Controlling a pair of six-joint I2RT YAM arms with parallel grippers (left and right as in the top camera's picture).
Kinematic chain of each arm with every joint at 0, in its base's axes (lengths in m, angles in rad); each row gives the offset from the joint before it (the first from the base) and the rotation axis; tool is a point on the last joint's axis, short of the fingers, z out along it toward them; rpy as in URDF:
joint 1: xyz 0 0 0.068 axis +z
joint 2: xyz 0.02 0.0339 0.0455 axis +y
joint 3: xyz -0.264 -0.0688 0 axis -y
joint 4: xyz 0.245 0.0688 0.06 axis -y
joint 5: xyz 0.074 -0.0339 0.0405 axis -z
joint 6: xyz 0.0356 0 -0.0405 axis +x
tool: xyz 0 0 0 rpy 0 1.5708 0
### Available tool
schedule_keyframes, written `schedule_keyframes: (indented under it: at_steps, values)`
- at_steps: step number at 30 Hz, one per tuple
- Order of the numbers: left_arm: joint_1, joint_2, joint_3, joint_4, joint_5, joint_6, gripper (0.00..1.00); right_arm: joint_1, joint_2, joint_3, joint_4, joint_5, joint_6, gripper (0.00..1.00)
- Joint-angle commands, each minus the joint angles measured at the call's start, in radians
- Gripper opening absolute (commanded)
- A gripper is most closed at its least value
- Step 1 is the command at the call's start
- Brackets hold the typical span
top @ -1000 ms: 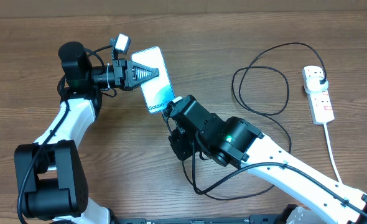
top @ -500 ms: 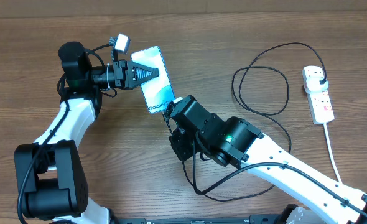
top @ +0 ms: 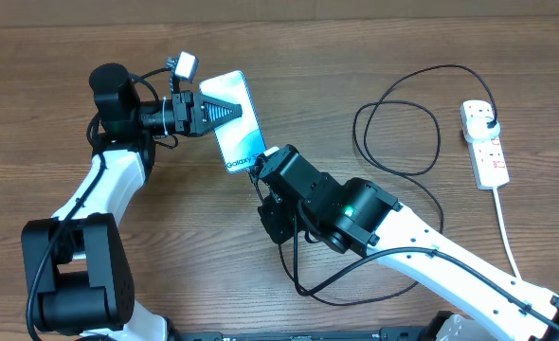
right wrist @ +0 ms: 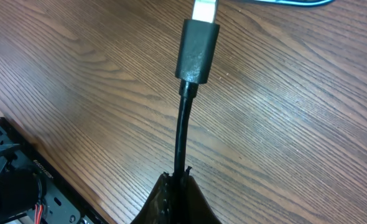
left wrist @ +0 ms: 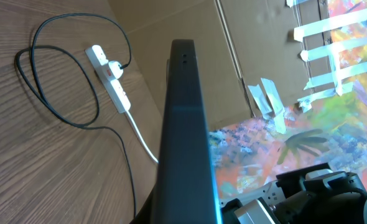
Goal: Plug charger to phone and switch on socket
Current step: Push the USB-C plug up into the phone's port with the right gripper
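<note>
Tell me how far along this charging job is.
Done: the plug sits in the socket. In hand: the left gripper holds the phone, and the right gripper pinches the charger just behind its connector, whose metal tip shows bare. Left: seating the connector and switching on the socket.

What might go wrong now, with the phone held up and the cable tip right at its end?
1. The right end effector grips the charger behind its connector, so the cable may buckle rather than push in.
2. The left end effector only pinches the phone; a push could twist it loose.
3. The charger's loops lie beside the right arm; a move might drag them and tug the socket.
</note>
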Motion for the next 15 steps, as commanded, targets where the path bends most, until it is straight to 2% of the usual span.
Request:
schedule_keyframes:
  at_steps: [1, 15]
  values:
    - [-0.011, -0.003, 0.022, 0.001, 0.024, 0.019, 0.04, 0.002, 0.0, 0.014, 0.019, 0.018, -0.007, 0.04]
    - [-0.015, -0.003, 0.022, 0.001, 0.023, 0.043, 0.04, 0.002, 0.0, 0.014, 0.028, 0.008, -0.007, 0.04]
